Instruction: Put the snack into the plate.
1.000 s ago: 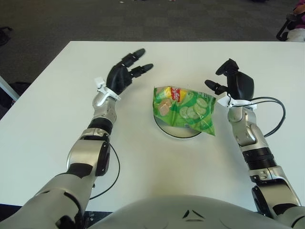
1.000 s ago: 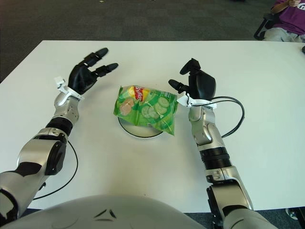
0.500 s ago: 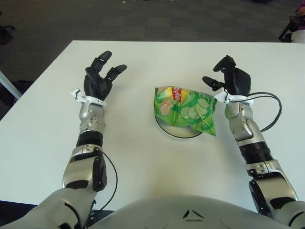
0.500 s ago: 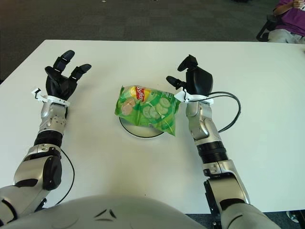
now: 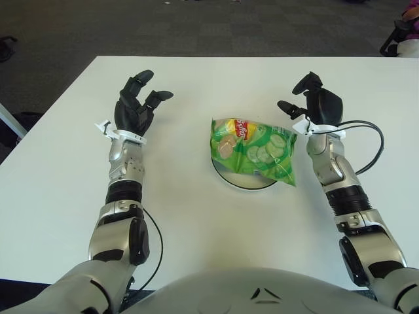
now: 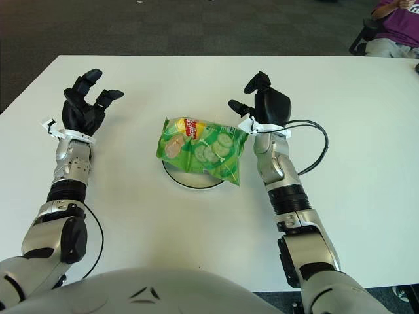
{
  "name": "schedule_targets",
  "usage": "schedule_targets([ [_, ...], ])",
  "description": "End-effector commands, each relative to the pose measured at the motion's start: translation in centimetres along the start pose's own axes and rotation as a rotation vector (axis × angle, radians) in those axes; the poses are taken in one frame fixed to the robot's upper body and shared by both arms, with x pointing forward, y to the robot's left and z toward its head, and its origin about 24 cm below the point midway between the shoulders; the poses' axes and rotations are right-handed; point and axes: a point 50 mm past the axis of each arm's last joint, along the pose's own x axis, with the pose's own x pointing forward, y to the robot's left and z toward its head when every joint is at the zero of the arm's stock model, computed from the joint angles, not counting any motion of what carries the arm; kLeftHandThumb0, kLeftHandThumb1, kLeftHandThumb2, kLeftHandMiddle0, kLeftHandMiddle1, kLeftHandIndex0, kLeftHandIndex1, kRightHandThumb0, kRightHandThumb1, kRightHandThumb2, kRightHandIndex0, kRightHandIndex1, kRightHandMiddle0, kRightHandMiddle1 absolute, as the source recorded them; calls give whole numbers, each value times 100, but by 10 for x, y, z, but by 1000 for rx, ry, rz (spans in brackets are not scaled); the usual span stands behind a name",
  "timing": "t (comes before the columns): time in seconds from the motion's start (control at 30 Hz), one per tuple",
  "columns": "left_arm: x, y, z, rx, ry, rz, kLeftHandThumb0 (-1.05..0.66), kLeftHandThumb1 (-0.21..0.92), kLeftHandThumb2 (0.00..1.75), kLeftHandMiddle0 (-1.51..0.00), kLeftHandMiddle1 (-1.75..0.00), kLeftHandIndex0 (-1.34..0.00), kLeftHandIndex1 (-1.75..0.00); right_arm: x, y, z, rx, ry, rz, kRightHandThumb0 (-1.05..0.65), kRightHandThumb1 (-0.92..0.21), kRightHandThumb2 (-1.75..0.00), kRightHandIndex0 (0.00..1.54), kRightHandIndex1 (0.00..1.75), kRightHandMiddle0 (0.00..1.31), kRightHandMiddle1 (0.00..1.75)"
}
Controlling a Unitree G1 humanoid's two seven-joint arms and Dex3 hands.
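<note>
Since the green snack bag [image 5: 255, 148] is already seen lying across the white plate [image 5: 237, 178], between the two robot hands, the step in hand is judged to be a clean withdrawal. The right robot hand [image 5: 313, 104] is held just beside the bag's upper right corner, raised, its fingers [image 5: 288, 108] spread and nothing gripped. The left robot hand [image 5: 135, 106] is held well apart from the bag on the other side, fingers [image 5: 159, 97] loosely opened, also gripping nothing. Part of the bag overhangs the plate rim towards the right robot hand, so that hand should be drawn outward and upward, away from the corner, so the bag is not snagged or dragged off. No contact with the white surface [image 5: 59, 163] is needed, and the cable [image 5: 373, 140] looped behind the right wrist should be kept off the bag
</note>
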Motion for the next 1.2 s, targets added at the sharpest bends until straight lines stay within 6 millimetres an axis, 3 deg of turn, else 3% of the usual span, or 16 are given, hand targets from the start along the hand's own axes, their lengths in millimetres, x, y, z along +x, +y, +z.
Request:
schedule_targets([
  [0.0,7,-1,8,35,-28,12,-60,92,70,-67,-124,-42,-103,4,-1,2,0,-18,-18,-35,-92,-38,71,35,34,159],
  [0.27,11,-14,14,135,-65,48,-59,92,69,-70,-117,-46,-105,1,3,-2,0,-17,-18,-35,-92,-38,71,35,34,159],
  [0.83,1,-20,-1,188,-57,127,-55,92,69,-71,-105,-42,-109,-5,6,-12,-2,-14,-17,-35,-92,-38,71,35,34,159],
  [1.17,14,-30,1,221,-77,142,-54,92,69,-69,-106,-40,-114,-1,5,-15,-2,-14,-18,-35,-92,-38,71,35,34,159],
])
